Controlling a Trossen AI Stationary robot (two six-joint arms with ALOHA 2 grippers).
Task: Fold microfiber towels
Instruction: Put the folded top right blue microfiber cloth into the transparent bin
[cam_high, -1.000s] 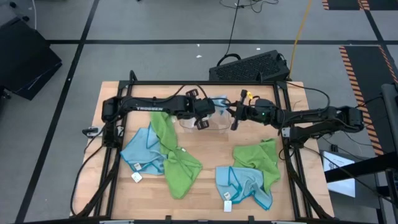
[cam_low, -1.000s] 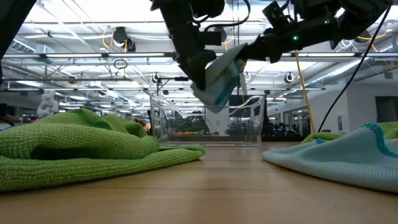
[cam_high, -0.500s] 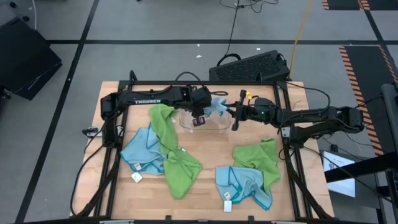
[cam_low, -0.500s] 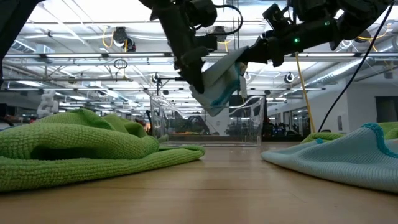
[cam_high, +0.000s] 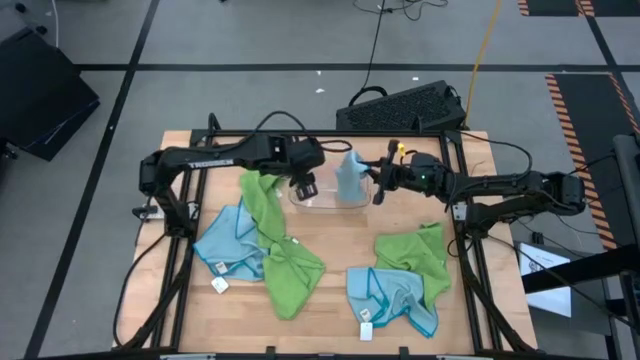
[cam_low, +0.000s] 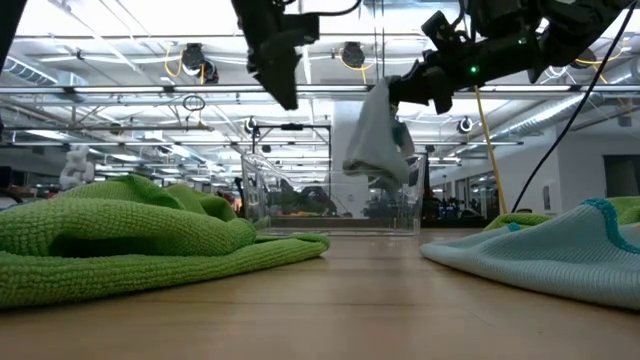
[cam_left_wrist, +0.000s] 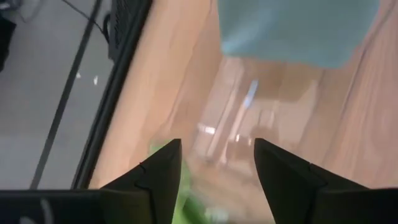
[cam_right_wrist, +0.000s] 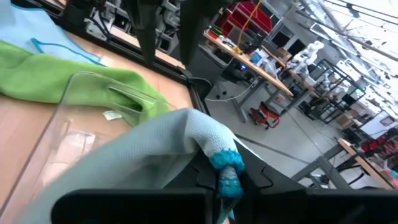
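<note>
Folded light blue towel (cam_high: 348, 180) hangs from the right gripper (cam_high: 376, 183) over the clear plastic tray (cam_high: 330, 198).

The right gripper's fingers are pinched tight on the towel's top edge, and the cloth droops toward the tray (cam_low: 335, 195) near the table's far middle. The left gripper (cam_high: 305, 182) is up above the tray's left part, fingers (cam_left_wrist: 149, 180) spread apart and holding nothing. Nearer the front of the wooden table (cam_high: 335, 305), a lime green towel (cam_high: 280, 250) lies across a second light blue towel (cam_high: 225, 245) on the left; on the right, another lime green towel (cam_high: 415, 255) overlaps a light blue one (cam_high: 390, 300).
</note>
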